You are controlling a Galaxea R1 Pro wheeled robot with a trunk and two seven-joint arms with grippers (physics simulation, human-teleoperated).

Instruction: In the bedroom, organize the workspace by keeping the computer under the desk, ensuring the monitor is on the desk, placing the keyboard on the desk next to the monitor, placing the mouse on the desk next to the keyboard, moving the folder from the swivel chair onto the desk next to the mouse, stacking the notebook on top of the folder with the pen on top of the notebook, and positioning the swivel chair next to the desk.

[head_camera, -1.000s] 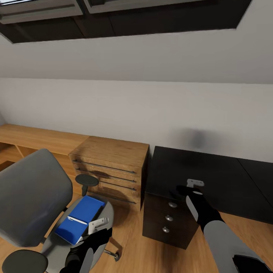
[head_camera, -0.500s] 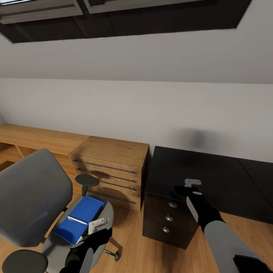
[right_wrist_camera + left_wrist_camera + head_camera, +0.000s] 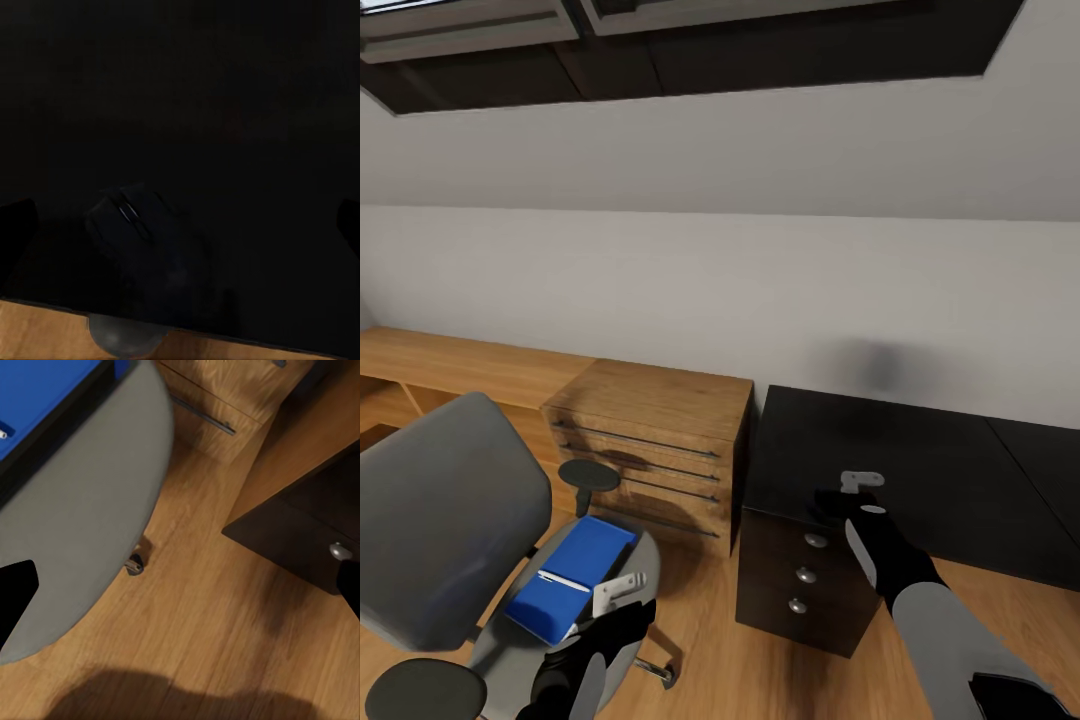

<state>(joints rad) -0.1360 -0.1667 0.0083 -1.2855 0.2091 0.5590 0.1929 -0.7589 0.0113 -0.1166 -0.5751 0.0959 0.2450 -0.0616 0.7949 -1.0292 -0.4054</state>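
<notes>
The swivel chair stands at the left, grey back toward me. On its seat lies the blue folder, with a white pen across it. My left gripper hangs open at the seat's near-right edge, with nothing between its fingers. The folder lies beyond them. My right gripper is open low over the front edge of the black desk. In the right wrist view a dark mouse rests on the desk between the spread fingertips, untouched.
A black drawer unit stands under the desk's left end, beside an oak drawer chest and a low oak shelf along the wall. A chair caster rests on the wooden floor between chair and drawers.
My right gripper has crept a little to the left over the desk edge. The left arm, chair and folder have not moved.
</notes>
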